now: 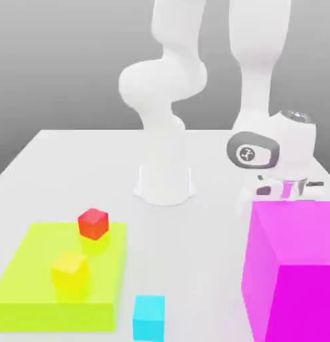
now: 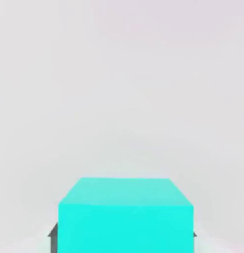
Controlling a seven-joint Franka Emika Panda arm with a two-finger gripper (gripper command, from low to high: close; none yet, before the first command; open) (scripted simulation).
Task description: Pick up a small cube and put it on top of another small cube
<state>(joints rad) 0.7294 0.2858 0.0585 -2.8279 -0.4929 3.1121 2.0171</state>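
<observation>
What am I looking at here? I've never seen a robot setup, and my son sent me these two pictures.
These are computer-drawn pictures of a white robot arm standing on a pale table. One picture comes from a camera off the arm that sees the whole scene. The other comes from a camera on the arm's hand, looking past its gripper.

On the table lie a flat yellow-green slab carrying a red cube and a yellow cube, a loose turquoise cube beside the slab, and a big pink block. The arm's hand reaches down behind that block.

In the hand picture the gripper is closed on a gripped turquoise cube. This seems to be a second one, since the loose one lies far from the hand.
</observation>
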